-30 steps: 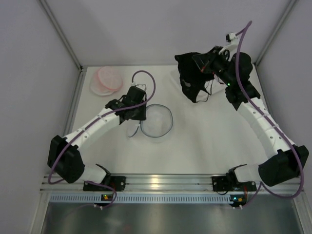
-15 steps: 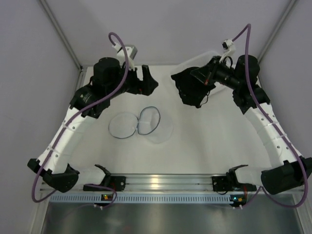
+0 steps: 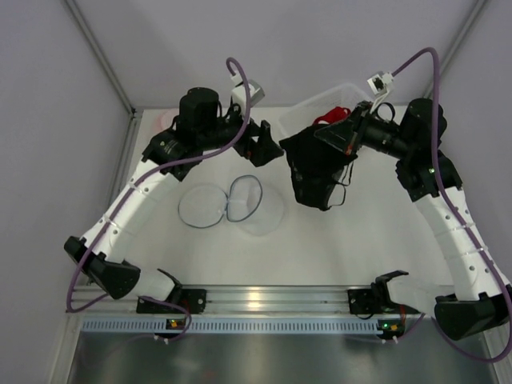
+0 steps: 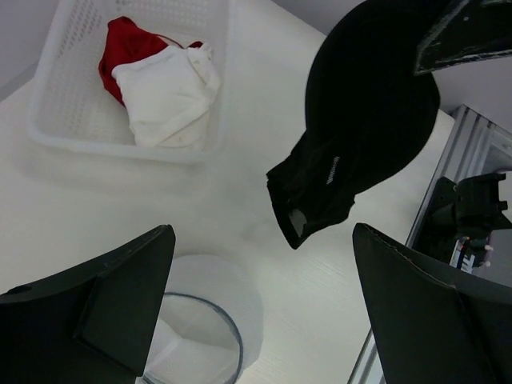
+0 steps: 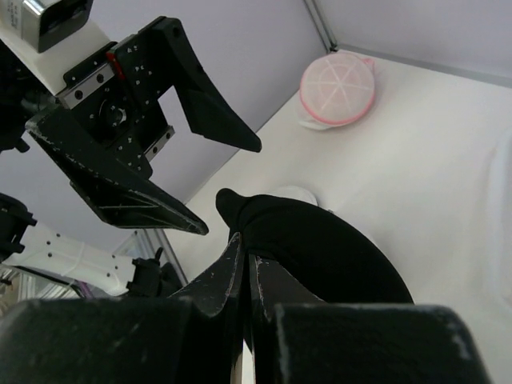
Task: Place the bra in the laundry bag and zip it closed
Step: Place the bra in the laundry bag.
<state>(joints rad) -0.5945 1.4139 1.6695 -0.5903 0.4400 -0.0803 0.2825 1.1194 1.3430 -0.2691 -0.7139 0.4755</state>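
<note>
Since the left gripper (image 3: 270,149) has let go of the laundry bag (image 3: 260,210) and risen, jaws spread wide, we judge loading near: the black bra (image 3: 316,172) hangs in the air beside the bag, pinched in the right gripper (image 3: 334,138).

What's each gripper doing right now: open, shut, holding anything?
Left gripper: open, holding nothing.
Right gripper: shut on the black fabric bra, which hangs from it.
</note>
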